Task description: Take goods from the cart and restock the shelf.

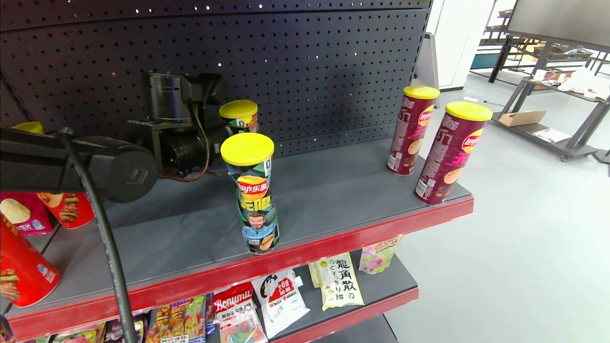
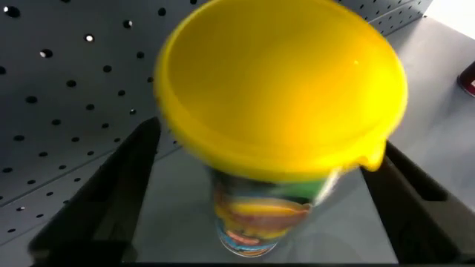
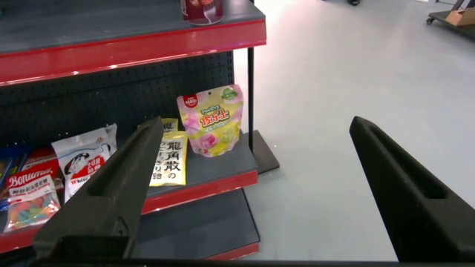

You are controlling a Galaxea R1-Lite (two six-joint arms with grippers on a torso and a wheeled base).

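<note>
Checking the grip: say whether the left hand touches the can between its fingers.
Apart. Left wrist view: shelf shows between the can and both fingers of the left hand.

Bright, even light from overhead; the pale floor [image 1: 524,238] gleams softly. The cans [image 1: 252,190] cast faint shadows on the grey shelf [image 1: 333,190]. Light pinpricks pierce the pegboard [image 1: 310,62]. Head view leans at its edges. The near lid [image 2: 282,89] is blurred, with soft glare
</note>
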